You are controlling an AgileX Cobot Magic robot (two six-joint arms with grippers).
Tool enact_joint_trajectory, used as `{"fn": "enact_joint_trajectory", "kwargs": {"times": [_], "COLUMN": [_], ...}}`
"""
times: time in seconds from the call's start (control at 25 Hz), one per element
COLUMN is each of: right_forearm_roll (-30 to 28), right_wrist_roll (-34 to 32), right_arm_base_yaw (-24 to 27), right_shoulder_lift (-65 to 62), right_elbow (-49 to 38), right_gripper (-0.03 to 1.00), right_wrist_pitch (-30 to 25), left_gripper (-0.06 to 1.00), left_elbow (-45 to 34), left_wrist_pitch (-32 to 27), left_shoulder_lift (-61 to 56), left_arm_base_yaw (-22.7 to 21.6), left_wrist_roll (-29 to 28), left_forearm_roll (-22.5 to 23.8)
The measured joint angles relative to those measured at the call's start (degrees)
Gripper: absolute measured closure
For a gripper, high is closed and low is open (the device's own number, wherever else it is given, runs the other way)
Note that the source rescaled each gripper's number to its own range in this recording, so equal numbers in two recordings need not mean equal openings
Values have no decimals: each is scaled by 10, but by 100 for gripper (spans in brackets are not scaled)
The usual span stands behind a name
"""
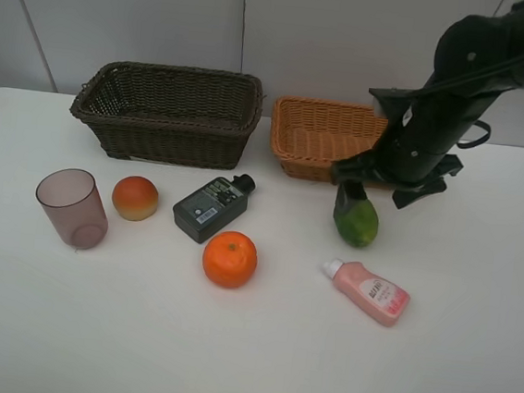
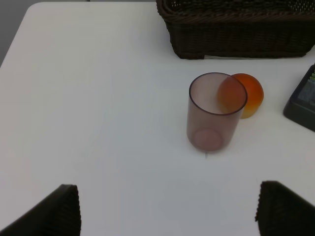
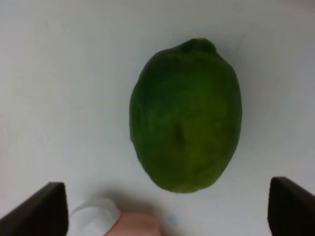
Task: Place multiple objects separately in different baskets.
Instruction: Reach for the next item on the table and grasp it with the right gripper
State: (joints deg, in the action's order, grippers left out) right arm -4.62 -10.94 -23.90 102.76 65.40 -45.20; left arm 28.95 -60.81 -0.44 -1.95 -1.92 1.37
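The green lime (image 1: pixel 357 222) lies on the white table in front of the light orange-tan basket (image 1: pixel 327 133). My right gripper (image 1: pixel 353 194) hovers just above it. In the right wrist view the lime (image 3: pixel 187 115) lies between the spread fingertips (image 3: pixel 42 209), untouched, and the gripper (image 3: pixel 167 211) is open. My left gripper (image 2: pixel 167 214) is open and empty, well back from the mauve cup (image 2: pixel 215 112) and the peach (image 2: pixel 250 93). The orange (image 1: pixel 230 258), the dark grey bottle (image 1: pixel 210 207), the pink bottle (image 1: pixel 367 291), the cup (image 1: pixel 72 208) and the peach (image 1: pixel 136 197) lie on the table.
The dark brown basket (image 1: pixel 168 113) stands at the back left, next to the tan basket; both show nothing inside. The right arm (image 1: pixel 447 103) reaches over the tan basket's right end. The pink bottle's white cap (image 3: pixel 96 214) lies close to the lime.
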Motion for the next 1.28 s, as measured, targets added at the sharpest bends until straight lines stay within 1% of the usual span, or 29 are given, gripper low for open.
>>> {"fn": "enact_joint_trajectory", "kwargs": {"times": [0.28,0.44,0.56,0.76,1.04,1.28], "right_forearm_roll": [-19,-23,-29,-33,-44,-53], "right_wrist_roll": [0,0,0,0,0,0], "right_arm_base_yaw": [0,0,0,0,0,0], "right_shoulder_lift": [47,66,76,96,127,151], "right_elbow": [33,50,50,51,51,51], "right_gripper": [22,22,22,22,22,22], "right_wrist_pitch": [7,-8,-7,2,35,43], "left_gripper": [2,2,2,2,2,2], "left_elbow": [0,0,0,0,0,0], "left_wrist_pitch": [0,0,0,0,0,0], "left_shoulder_lift": [0,0,0,0,0,0], "left_arm_base_yaw": [0,0,0,0,0,0], "left_wrist_roll": [0,0,0,0,0,0], "left_forearm_roll": [0,0,0,0,0,0]}}
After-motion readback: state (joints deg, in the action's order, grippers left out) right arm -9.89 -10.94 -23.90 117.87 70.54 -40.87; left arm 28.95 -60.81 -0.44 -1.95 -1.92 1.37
